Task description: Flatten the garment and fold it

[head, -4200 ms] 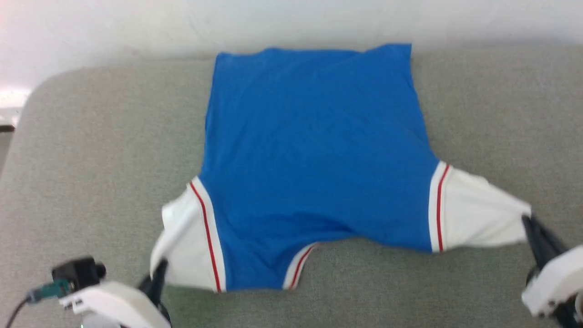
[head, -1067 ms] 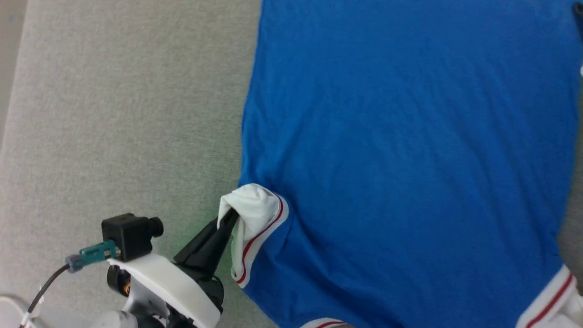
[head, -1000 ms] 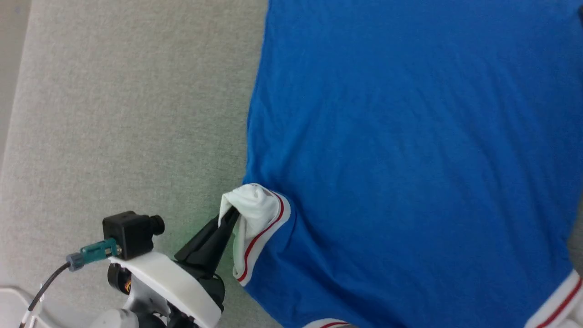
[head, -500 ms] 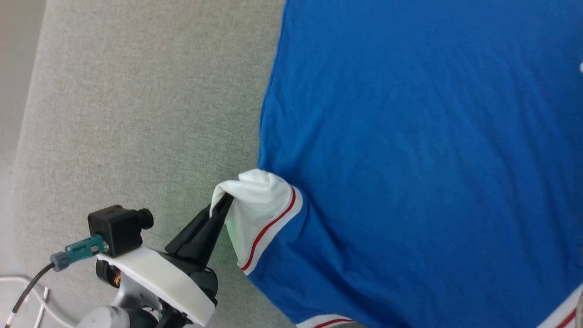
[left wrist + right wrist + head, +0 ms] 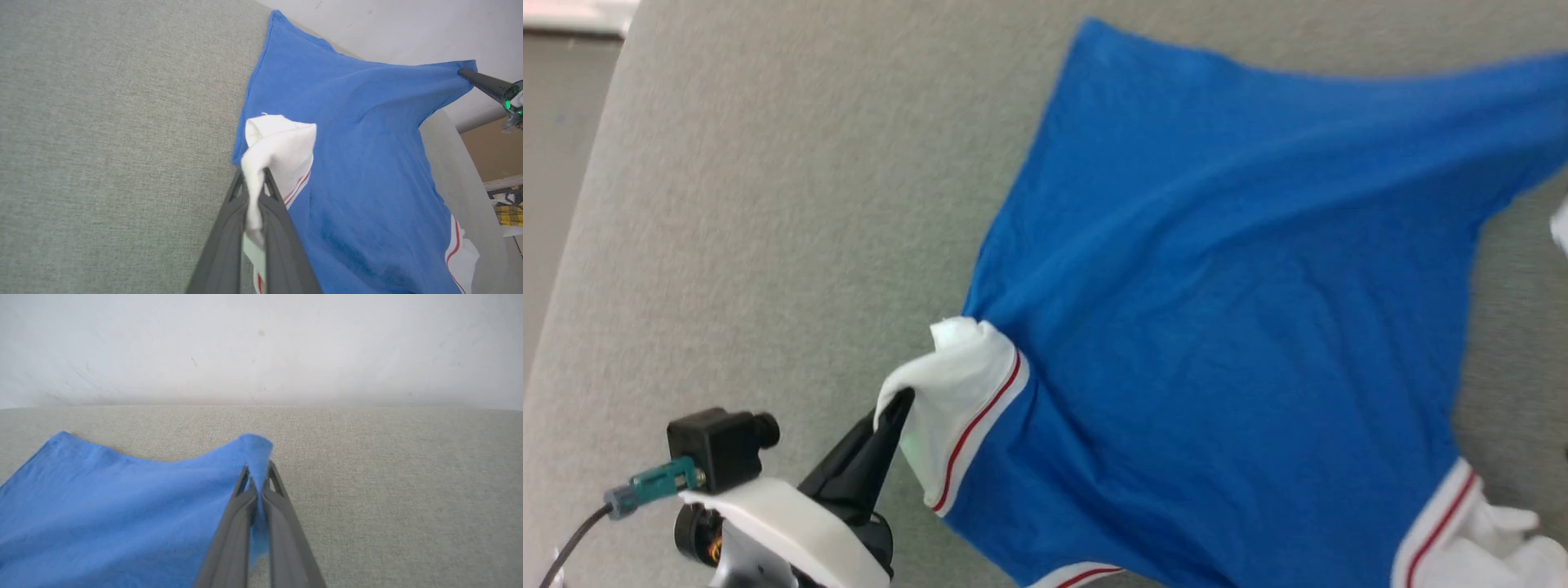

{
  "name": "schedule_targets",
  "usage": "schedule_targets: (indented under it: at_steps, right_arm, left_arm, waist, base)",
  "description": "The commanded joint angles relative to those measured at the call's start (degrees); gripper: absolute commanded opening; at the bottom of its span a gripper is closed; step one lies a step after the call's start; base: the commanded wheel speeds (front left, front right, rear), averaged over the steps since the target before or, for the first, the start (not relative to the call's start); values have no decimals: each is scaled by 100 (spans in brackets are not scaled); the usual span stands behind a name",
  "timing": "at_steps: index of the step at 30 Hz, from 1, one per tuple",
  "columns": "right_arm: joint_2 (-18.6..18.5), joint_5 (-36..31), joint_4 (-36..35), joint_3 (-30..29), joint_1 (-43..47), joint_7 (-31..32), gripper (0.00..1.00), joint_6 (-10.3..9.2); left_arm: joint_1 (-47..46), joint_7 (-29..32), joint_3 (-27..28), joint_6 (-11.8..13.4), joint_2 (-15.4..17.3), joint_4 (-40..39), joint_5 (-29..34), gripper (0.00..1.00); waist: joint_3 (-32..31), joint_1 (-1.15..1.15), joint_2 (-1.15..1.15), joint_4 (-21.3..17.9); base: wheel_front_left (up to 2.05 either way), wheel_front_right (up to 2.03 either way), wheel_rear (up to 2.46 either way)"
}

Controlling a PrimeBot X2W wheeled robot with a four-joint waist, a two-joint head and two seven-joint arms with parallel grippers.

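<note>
The bright blue garment (image 5: 1217, 310) lies back side up on a grey padded surface, and no lettering shows. My left gripper (image 5: 900, 402) is shut on the bunched white left sleeve (image 5: 956, 384), lifting it slightly; the left wrist view shows this same left gripper (image 5: 255, 173) pinching the sleeve (image 5: 282, 143). My right gripper (image 5: 258, 469) is shut on a far hem corner of the blue cloth (image 5: 122, 522) and holds it raised. From the left wrist view the right gripper (image 5: 463, 73) pulls that corner taut. The other white sleeve (image 5: 1486, 539) lies crumpled at the lower right.
The grey surface (image 5: 768, 204) extends wide to the left of the garment, ending in a rounded edge (image 5: 596, 163). A white wall (image 5: 261, 347) runs along its far side. Yellow clutter (image 5: 508, 212) sits beyond the surface's right end.
The head camera has shifted. The garment's far right hem corner is now lifted and drawn out, making diagonal folds across the blue cloth. The left gripper keeps hold of the sleeve.
</note>
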Motion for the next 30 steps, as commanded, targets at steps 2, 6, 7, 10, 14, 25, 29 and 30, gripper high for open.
schedule_targets:
  at_steps: [2, 6, 7, 10, 14, 25, 29, 30]
  right_arm:
    - [33, 202, -490, -209, 580, 42, 0, -4]
    - [309, 506, -1427, -674, 1575, 208, 0, -4]
    - [418, 582, -1663, -803, 1824, 262, 0, -4]
    - [782, 798, -2366, -1250, 2554, 409, 0, -4]
    - [1066, 1035, -3021, -1649, 3572, 661, 0, -4]
    - [1147, 183, -2123, -993, 4690, 36, 0, -4]
    - [1148, -192, -977, -671, 4551, -543, 0, -4]
    - [1148, -219, -706, -627, 4503, -684, 0, -4]
  left_arm:
    - [116, -43, 25, 50, 29, -18, -45, 0]
    - [250, -48, 29, 95, 50, -45, -68, 0]
    - [283, -48, 33, 113, 55, -57, -73, 0]
    - [357, -37, 35, 151, 77, -95, -80, 0]
    - [457, -36, 43, 187, 109, -145, -90, 0]
    - [494, 45, -29, 210, 150, -186, -76, 0]
    - [426, 96, -104, 213, 115, -110, -54, 0]
    - [418, 103, -118, 218, 108, -92, -47, 0]
  waist:
    - [-557, 1, 0, -523]
    - [-774, 1, 0, -719]
    - [-815, 1, 0, -761]
    - [-898, 1, 0, -848]
    - [-940, 1, 0, -939]
    - [-977, 1, 0, -972]
    - [-1052, 1, 0, -917]
    - [-1071, 1, 0, -911]
  base:
    - [0, 0, 0]
    - [0, 0, 0]
    - [0, 0, 0]
    - [0, 0, 0]
    - [0, 0, 0]
    - [0, 0, 0]
    - [0, 0, 0]
    - [0, 0, 0]
